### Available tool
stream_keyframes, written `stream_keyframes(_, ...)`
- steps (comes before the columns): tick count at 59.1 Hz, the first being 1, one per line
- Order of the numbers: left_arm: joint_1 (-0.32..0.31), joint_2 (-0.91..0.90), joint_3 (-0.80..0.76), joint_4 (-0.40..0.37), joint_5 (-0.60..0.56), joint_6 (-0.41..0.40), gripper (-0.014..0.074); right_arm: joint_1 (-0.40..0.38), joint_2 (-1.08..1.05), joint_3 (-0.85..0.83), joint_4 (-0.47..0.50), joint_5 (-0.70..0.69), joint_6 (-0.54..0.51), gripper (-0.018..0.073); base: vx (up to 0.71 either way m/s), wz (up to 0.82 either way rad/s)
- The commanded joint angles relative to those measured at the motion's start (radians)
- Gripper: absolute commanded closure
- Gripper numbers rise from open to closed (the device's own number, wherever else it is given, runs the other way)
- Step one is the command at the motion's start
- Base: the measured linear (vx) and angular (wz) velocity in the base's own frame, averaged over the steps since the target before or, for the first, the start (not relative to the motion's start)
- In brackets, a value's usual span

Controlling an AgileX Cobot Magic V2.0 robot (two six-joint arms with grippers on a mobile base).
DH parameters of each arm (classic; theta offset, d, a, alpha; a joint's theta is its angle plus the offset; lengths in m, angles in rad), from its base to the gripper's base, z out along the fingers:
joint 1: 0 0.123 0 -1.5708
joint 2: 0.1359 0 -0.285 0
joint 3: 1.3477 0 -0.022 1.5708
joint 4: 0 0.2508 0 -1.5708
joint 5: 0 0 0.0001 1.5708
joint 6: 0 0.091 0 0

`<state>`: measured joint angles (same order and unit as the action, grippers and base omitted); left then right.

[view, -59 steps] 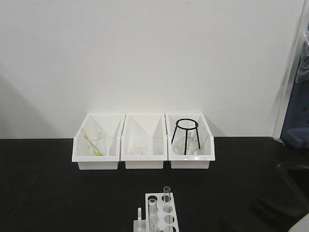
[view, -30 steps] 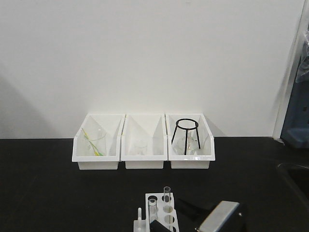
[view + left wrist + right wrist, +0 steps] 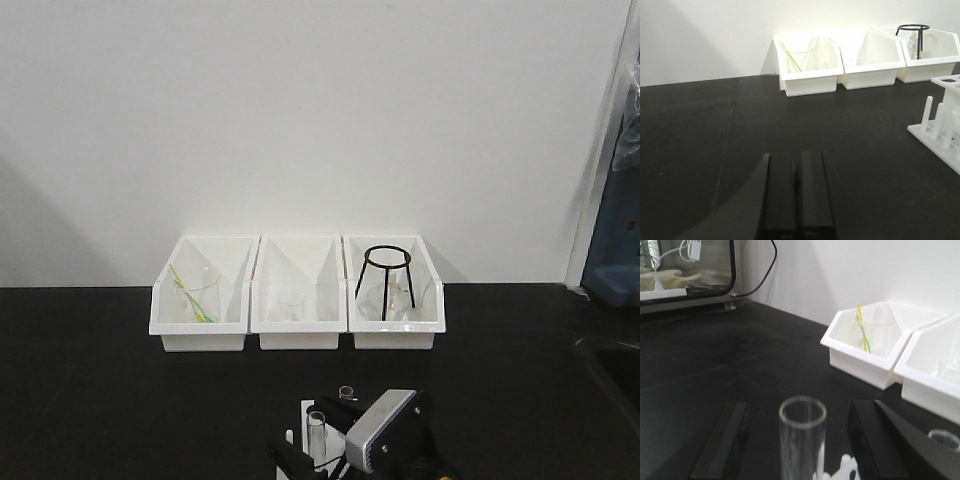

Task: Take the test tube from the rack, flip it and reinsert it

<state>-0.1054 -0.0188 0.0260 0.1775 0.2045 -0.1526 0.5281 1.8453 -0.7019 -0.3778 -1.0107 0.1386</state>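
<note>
From the front, the small white plastic rack with a pierced top plate [image 3: 332,410] sits at the 6 o'clock edge of the black table [image 3: 100,400], half hidden by the right arm's silver and black wrist block [image 3: 385,430]. The slim clear glass test tube [image 3: 317,428] stands upright in a near hole, and its look-alike second tube [image 3: 346,393] is at about 1 o'clock from it. Three white plastic bins [image 3: 298,335] line the wall at 12 o'clock, well apart from the work. The left wrist view shows the left arm's black fingers [image 3: 780,200] pressed together with nothing between them. They sit low over bare table, with the rack's upright pegs [image 3: 940,120] far off at 3 o'clock. I'd say this arm is parked to keep clear. In the right wrist view, the right arm's black fingers [image 3: 875,450] are spread wide at 9 and 3 o'clock of the tube's open rim. They hold nothing, and as far as I can see neither touches the glass. The straddle seems meant for a close just under the rim, so the tube can lift straight out of its hole before the flip.
</note>
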Motion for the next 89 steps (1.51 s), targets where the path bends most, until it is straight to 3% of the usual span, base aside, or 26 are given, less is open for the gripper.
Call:
stream_keyframes(1, 0.0, -0.007, -0.004, -0.005, -0.081, -0.009, 0.0602, 0.002, -0.031, -0.028, 0.004, -0.078, -0.001, 0.009, 0.0, 0.0)
stream_keyframes(10, 0.0, -0.007, -0.004, -0.005, -0.081, -0.009, 0.0602, 0.002, -0.031, -0.027, 0.004, -0.08, -0.002, 0.0159, 0.0, 0.0)
stream_keyframes(29, 0.0, -0.007, -0.004, -0.005, -0.081, -0.009, 0.0602, 0.002, -0.031, -0.027, 0.004, -0.072, -0.002, 0.057, 0.0, 0.0)
stream_keyframes(48, 0.0, -0.007, -0.004, -0.005, -0.081, -0.009, 0.0602, 0.002, -0.162, -0.039, 0.006, -0.005, 0.009, 0.0573, 0.0, 0.0)
stream_keyframes(64, 0.0, -0.007, -0.004, -0.005, -0.081, -0.009, 0.0602, 0.002, -0.442, -0.174, -0.001, 0.333, 0.019, 0.0573, 0.0, 0.0)
stream_keyframes(72, 0.0, -0.007, -0.004, -0.005, -0.081, -0.009, 0.0602, 0.001, -0.504, -0.202, -0.119, 0.484, -0.189, 0.0572, 0.0, 0.0)
stream_keyframes(81, 0.0, -0.007, -0.004, -0.005, -0.081, -0.009, 0.0602, 0.001, -0.533, -0.201, -0.489, 0.651, -0.634, 0.0569, 0.0, 0.0)
stream_keyframes(85, 0.0, -0.007, -0.004, -0.005, -0.081, -0.009, 0.0602, 0.001, -0.534, -0.201, -0.578, 0.696, -0.706, 0.057, 0.0, 0.0)
stream_keyframes(89, 0.0, -0.007, -0.004, -0.005, -0.081, -0.009, 0.0602, 0.001, -0.534, -0.201, -0.575, 0.707, -0.693, 0.057, 0.0, 0.0)
